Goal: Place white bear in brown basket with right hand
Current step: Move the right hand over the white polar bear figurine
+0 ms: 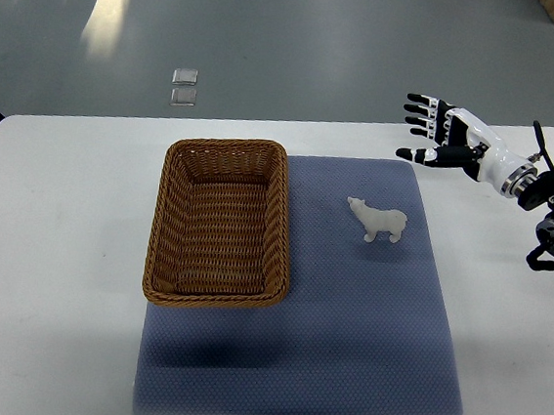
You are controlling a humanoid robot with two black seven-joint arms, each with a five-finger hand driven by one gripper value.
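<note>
We see the right hand hovering over the far right part of the white table, its black-tipped fingers spread and holding nothing. The white bear stands on the blue-grey mat, nearer to us than the hand and a little to its left, well apart from it. Its long axis runs roughly left to right, head toward the brown basket. The left hand is out of view, so the right is the only one in reach. We judge the hand must come down and toward us to close across the bear's narrow body. The bear looks hard, smooth and small; the basket is woven wicker, rectangular, open-topped and empty; the mat shows a fine dotted texture.
</note>
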